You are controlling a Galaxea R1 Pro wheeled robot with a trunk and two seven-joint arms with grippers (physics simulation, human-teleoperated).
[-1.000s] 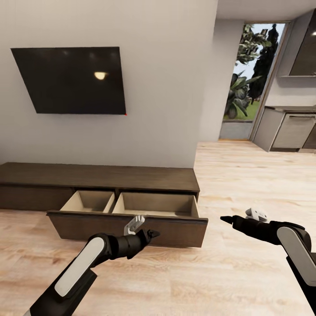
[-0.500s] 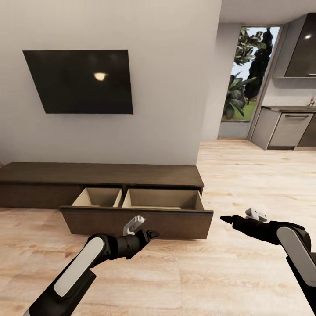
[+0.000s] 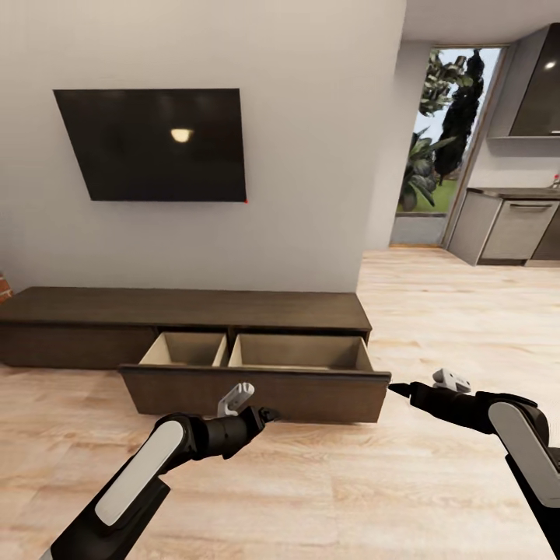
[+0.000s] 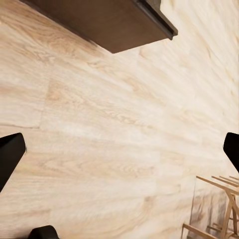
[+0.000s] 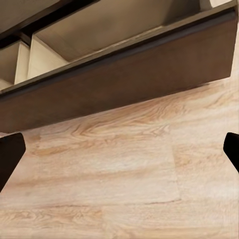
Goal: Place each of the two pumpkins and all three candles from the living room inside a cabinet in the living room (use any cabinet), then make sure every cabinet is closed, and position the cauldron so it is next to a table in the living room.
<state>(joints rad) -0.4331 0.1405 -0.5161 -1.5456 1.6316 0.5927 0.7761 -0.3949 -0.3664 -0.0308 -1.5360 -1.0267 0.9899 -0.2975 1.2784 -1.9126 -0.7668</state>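
The cabinet (image 3: 187, 307) is a long low dark-brown unit against the wall under the TV. Its wide drawer (image 3: 257, 393) stands pulled out, and both pale tan compartments look bare. My left gripper (image 3: 268, 414) hangs open over the floor just in front of the drawer front; in the left wrist view the gripper (image 4: 119, 149) holds nothing and the drawer corner (image 4: 124, 25) lies beyond it. My right gripper (image 3: 395, 387) is open beside the drawer's right end, and the right wrist view has the gripper (image 5: 119, 149) facing the drawer front (image 5: 124, 84). The pumpkins, candles, cauldron and table are out of view.
A black TV (image 3: 152, 144) hangs on the grey wall. A glass door (image 3: 443, 140) and kitchen units (image 3: 517, 229) stand at the far right. Pale wooden floor (image 3: 327, 482) stretches around me. Thin wooden legs (image 4: 219, 209) appear in the left wrist view.
The whole picture has slid to the right, so the camera has moved. Both arms keep the same pose relative to my body, and the drawer stays open.
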